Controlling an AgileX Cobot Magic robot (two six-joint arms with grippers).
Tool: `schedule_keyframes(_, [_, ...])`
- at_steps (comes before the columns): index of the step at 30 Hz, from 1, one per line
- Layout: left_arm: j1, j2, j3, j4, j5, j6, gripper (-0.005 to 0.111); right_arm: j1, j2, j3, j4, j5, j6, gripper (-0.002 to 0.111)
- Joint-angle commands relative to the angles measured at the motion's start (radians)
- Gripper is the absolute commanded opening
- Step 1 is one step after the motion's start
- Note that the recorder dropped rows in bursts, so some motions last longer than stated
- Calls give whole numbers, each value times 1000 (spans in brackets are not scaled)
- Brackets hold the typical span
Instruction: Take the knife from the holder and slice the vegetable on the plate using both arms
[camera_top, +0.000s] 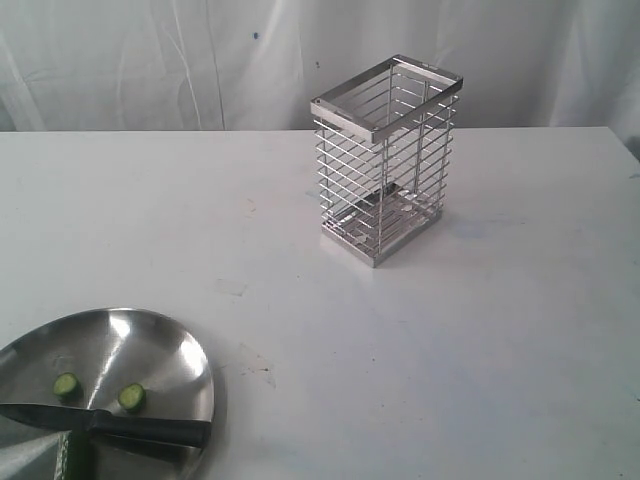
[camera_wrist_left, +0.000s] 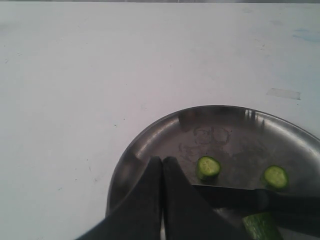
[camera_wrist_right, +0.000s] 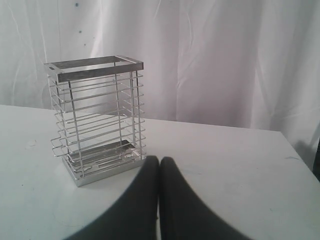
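The knife (camera_top: 130, 427) lies flat across the steel plate (camera_top: 185, 350) at the front left, black handle pointing right. Beyond its blade rest two cucumber slices (camera_top: 66, 385) (camera_top: 132, 397). The rest of the cucumber (camera_top: 78, 458) shows just under the knife. In the left wrist view my left gripper (camera_wrist_left: 161, 161) is shut and empty over the plate (camera_wrist_left: 150, 140), beside the knife (camera_wrist_left: 235, 197), the slices (camera_wrist_left: 208, 167) (camera_wrist_left: 276, 176) and the cucumber stub (camera_wrist_left: 260, 227). My right gripper (camera_wrist_right: 159, 160) is shut and empty, well away from the empty holder (camera_wrist_right: 95, 120). Neither arm shows in the exterior view.
The wire holder (camera_top: 385, 160) stands upright near the back middle of the white table (camera_top: 450, 350). A white cloth backdrop (camera_top: 150, 60) hangs behind the table. The plate runs off the front left edge of the exterior view.
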Motion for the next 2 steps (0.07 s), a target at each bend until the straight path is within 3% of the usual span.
schedule_keyframes(1, [-3, -4, 3, 5, 5, 7, 0, -3, -5, 5, -2, -2, 0, 0])
schedule_keyframes(2, [-3, -4, 3, 5, 5, 7, 0, -3, -5, 5, -2, -2, 0, 0])
